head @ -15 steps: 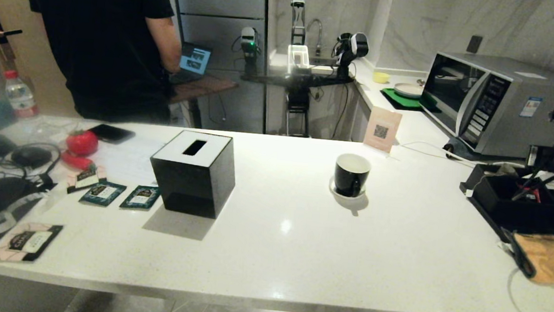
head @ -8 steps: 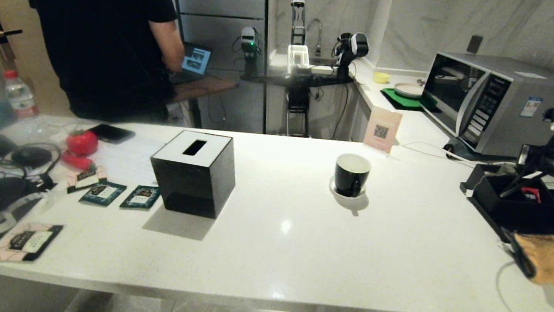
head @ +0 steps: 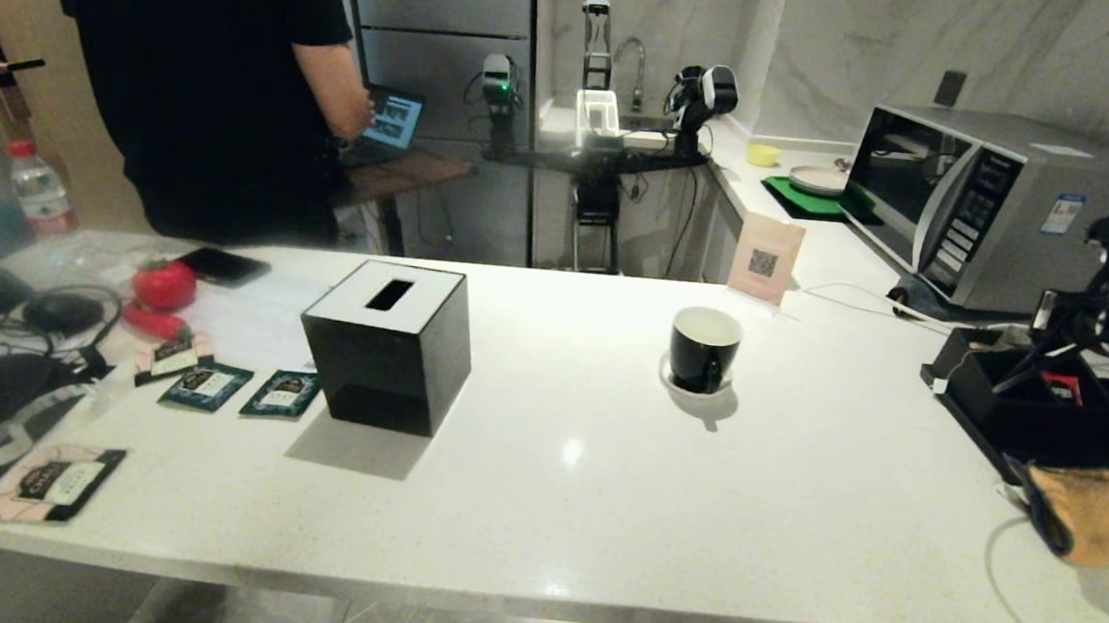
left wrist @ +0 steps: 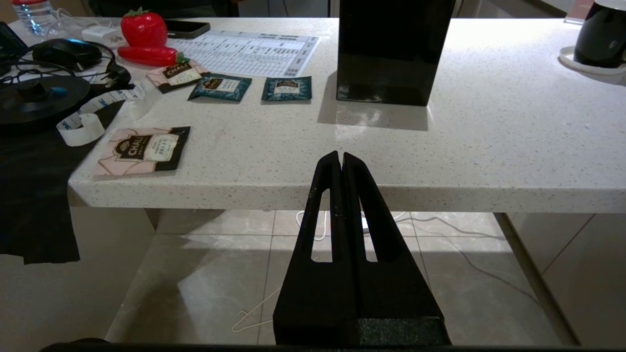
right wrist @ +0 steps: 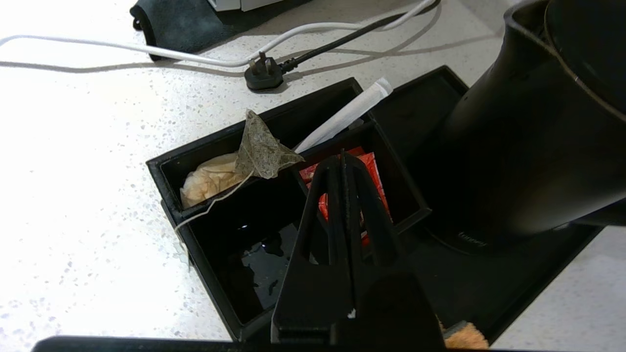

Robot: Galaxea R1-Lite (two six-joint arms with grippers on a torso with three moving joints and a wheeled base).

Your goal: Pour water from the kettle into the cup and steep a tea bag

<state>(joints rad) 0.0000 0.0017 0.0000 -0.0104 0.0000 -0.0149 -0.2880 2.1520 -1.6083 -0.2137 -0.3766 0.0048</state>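
Nothing poured yet: right gripper (right wrist: 342, 161), pinched empty, hovers w/ tea bag (right wrist: 264, 149) at its 10 o'clock, kettle (right wrist: 528, 146) at 3; left gripper (left wrist: 341, 159) pinched, parked.

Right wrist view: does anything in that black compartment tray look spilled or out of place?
Yes. The grey-brown pyramid tea bag sits perched on a divider of the black compartment tray, its white string trailing over the rim, and a small puddle of clear liquid lies in one compartment.
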